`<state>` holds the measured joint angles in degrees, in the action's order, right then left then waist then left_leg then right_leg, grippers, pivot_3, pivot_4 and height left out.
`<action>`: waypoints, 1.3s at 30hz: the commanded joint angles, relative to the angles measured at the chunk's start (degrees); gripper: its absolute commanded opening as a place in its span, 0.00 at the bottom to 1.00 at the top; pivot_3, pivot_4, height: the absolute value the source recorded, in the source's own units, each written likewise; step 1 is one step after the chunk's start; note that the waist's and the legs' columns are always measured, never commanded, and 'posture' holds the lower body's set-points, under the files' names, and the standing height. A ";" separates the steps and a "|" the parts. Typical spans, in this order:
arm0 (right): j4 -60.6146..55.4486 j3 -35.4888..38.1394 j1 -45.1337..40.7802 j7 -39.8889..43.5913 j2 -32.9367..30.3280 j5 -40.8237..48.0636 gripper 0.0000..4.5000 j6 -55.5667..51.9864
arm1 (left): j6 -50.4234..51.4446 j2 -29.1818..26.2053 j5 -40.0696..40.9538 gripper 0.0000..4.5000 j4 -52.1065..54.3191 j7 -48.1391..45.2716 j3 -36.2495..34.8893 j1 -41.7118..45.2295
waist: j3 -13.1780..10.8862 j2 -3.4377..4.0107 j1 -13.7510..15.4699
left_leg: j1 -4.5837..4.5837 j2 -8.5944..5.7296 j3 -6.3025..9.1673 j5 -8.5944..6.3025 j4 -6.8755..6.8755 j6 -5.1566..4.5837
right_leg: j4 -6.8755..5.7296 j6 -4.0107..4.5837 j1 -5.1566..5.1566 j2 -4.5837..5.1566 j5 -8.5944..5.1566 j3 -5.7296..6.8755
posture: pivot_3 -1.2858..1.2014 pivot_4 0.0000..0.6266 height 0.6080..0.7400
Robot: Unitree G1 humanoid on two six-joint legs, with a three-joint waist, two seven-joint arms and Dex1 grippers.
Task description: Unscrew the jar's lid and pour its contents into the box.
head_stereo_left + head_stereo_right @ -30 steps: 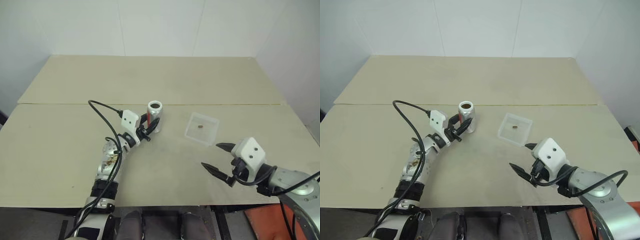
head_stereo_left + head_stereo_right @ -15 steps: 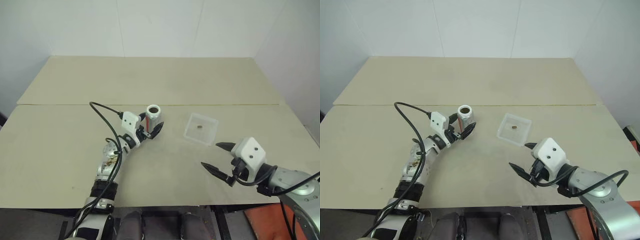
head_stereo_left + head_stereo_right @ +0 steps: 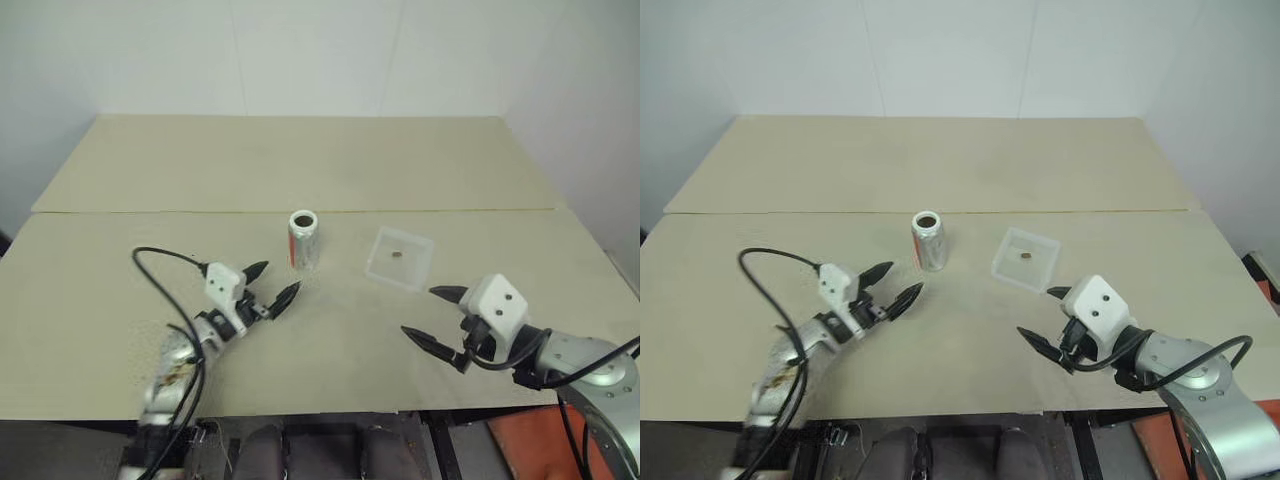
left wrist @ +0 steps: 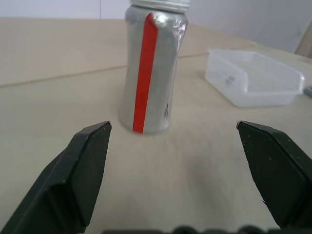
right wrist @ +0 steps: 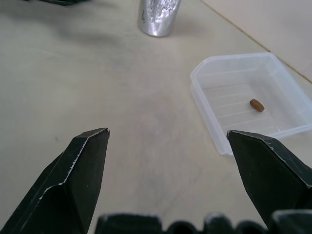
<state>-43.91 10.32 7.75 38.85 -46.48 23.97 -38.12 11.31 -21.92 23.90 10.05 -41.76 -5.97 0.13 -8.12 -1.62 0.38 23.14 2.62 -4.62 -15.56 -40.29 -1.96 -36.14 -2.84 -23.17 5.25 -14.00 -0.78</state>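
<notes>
The jar (image 3: 304, 240) stands upright near the middle of the table, its mouth open, with a red stripe down its silvery side (image 4: 153, 68). The lid is out of view. My left gripper (image 3: 281, 277) is open and empty, a short way in front of the jar and to its left, pointing at it. To the jar's right lies the box (image 3: 378, 266), a clear shallow tray with one small brown piece, the contents (image 5: 257, 105), resting inside. My right gripper (image 3: 418, 311) hovers open and empty in front of the box, near the table's front edge.
The table (image 3: 300, 160) is pale wood with a seam (image 3: 150, 211) running across behind the jar. White walls close the back and both sides. A black cable (image 3: 160, 262) loops above my left forearm. An orange object (image 3: 520, 440) sits below the front right edge.
My left gripper has opened, let go of the jar and drawn back to the left and toward me. The jar stays upright where it was. The right gripper has not moved.
</notes>
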 commanded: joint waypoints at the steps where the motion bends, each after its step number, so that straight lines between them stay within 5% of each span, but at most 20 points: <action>1: -0.83 7.52 3.24 4.62 -1.00 2.48 1.00 3.65 | 3.99 -5.99 8.69 0.99 7.82 -6.47 -5.64 -3.33 | 0.01 0.02 0.23 | -0.02 0.00 -0.03 0.00 0.02 0.00 | -0.01 0.01 0.01 0.01 0.00 0.00 | 0.52 0.24 1.00; 4: 2.73 20.11 9.69 16.59 -1.76 7.38 1.00 9.09 | 9.09 -16.72 17.20 0.99 12.39 -14.88 -15.29 -8.44 | 0.00 -0.01 0.45 | 0.01 0.00 -0.03 -0.01 0.05 0.00 | 0.07 0.01 0.04 0.04 -0.01 0.07 | 0.52 0.24 1.00; 9: 14.05 28.67 9.98 28.94 -7.00 9.56 1.00 14.19 | 18.08 -24.56 30.46 0.99 17.23 -19.68 -29.27 -16.77 | 0.01 0.02 -0.22 | -0.51 0.11 -0.18 -0.04 0.12 -0.02 | 0.15 0.08 0.49 0.05 -0.04 0.01 | 0.52 0.24 1.00; 12: 19.59 27.84 7.20 31.49 -9.45 8.43 1.00 17.32 | 19.88 -24.16 33.55 0.99 19.61 -18.80 -33.41 -20.91 | 0.02 0.03 -0.49 | -1.22 0.18 -0.34 -0.08 0.53 0.05 | 0.28 0.55 0.96 0.02 -0.34 -0.06 | 0.52 0.24 1.00; 26: 31.83 13.98 -8.03 38.74 -12.99 7.22 1.00 23.00 | 19.41 -19.82 33.56 0.99 28.86 -13.06 -38.69 -31.69 | 0.02 0.10 -0.42 | -1.17 0.13 -0.38 -0.08 0.60 0.12 | 0.20 0.80 0.88 -0.02 -0.51 -0.08 | 0.52 0.24 1.00; 39: 34.15 9.39 -14.25 41.19 -11.69 7.24 1.00 24.86 | 18.66 -18.24 36.77 0.99 30.44 -9.87 -40.09 -31.29 | 0.01 0.11 -0.21 | -1.14 0.13 -0.40 -0.09 0.60 0.13 | 0.22 0.84 0.85 -0.01 -0.53 -0.09 | 0.52 0.24 1.00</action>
<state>-9.41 19.36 -5.51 79.88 -58.08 30.57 -14.30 31.15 -40.76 58.92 39.82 -51.85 -44.13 -31.19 -8.11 -1.51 0.17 21.99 2.76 -5.02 -15.65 -39.68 -1.83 -35.92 -2.00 -22.33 5.24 -14.53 -0.86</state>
